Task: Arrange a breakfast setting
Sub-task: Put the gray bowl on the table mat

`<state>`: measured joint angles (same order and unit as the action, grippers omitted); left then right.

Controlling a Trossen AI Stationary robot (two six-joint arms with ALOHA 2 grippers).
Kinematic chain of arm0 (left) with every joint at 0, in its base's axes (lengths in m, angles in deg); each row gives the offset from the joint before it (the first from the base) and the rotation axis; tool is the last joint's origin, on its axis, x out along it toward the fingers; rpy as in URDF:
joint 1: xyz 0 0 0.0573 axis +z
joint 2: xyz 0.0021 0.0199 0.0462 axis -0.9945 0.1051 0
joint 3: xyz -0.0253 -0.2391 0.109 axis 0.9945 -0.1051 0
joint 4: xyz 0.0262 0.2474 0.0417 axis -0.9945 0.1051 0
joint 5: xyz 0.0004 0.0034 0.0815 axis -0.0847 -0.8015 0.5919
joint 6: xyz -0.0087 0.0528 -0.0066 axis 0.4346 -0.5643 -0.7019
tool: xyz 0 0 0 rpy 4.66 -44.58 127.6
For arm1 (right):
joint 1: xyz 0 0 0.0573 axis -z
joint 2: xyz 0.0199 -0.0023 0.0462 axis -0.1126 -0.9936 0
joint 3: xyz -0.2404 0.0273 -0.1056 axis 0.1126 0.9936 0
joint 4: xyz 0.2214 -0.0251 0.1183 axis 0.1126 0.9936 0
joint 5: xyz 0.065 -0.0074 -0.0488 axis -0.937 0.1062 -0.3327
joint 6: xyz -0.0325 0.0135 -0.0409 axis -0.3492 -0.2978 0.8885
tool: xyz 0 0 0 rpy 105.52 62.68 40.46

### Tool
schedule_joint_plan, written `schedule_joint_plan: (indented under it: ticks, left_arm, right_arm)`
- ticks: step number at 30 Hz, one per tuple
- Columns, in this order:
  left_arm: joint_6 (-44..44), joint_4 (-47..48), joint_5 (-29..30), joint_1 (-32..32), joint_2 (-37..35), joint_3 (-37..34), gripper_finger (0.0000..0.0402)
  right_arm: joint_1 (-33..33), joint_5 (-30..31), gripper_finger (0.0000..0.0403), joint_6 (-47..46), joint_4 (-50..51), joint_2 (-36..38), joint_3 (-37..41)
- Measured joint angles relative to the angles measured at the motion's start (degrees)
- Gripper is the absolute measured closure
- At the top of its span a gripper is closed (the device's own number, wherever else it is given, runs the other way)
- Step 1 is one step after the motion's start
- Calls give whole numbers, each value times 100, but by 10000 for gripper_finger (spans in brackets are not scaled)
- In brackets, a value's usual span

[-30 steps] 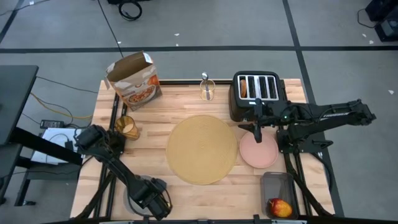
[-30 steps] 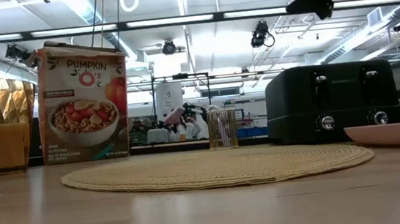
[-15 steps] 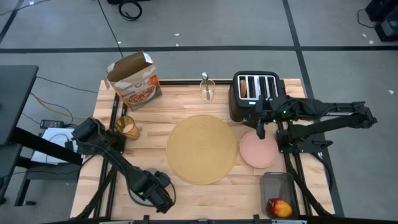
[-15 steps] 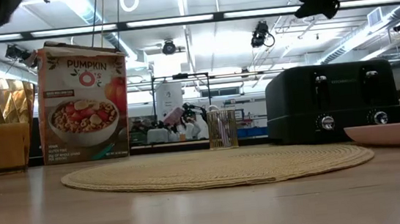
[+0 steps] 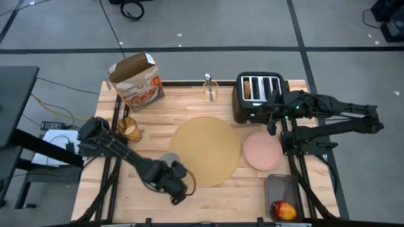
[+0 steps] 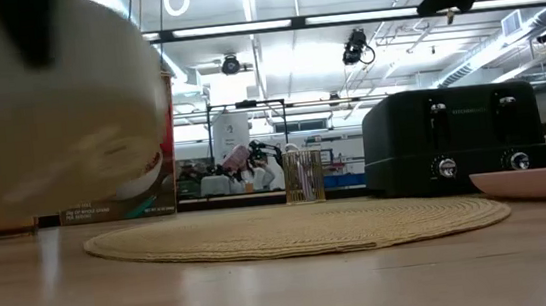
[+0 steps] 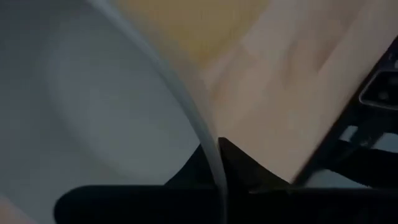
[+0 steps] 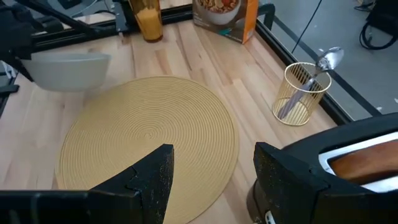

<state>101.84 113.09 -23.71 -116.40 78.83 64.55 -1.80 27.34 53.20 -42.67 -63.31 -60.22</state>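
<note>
A: Grey round bowl [image 5: 168, 162] clamped by its rim in the left gripper [image 5: 177, 183], off the wooden desk [image 5: 189, 104], at the round tan woven placemat's [image 5: 204, 151] 8 o'clock edge.

B: Right gripper [image 5: 272, 125]?

A: Fingers apart, empty, over the black toaster's [image 5: 259, 96] 5 o'clock corner. Round pink plate [image 5: 262, 151] at 3 o'clock of placemat.
</note>
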Motion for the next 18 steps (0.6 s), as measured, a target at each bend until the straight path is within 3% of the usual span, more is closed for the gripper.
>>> schedule_joint_plan:
  ticks: [6,18]
  left_arm:
    - [-1720,-93,80,538,1,80,395]
    - [-4419,-477,121,1393,188,86,395]
  right_arm:
    - [9,12,175,-98,404,-6,-114]
    - [374,634,175,-177,1659,-30,-1151]
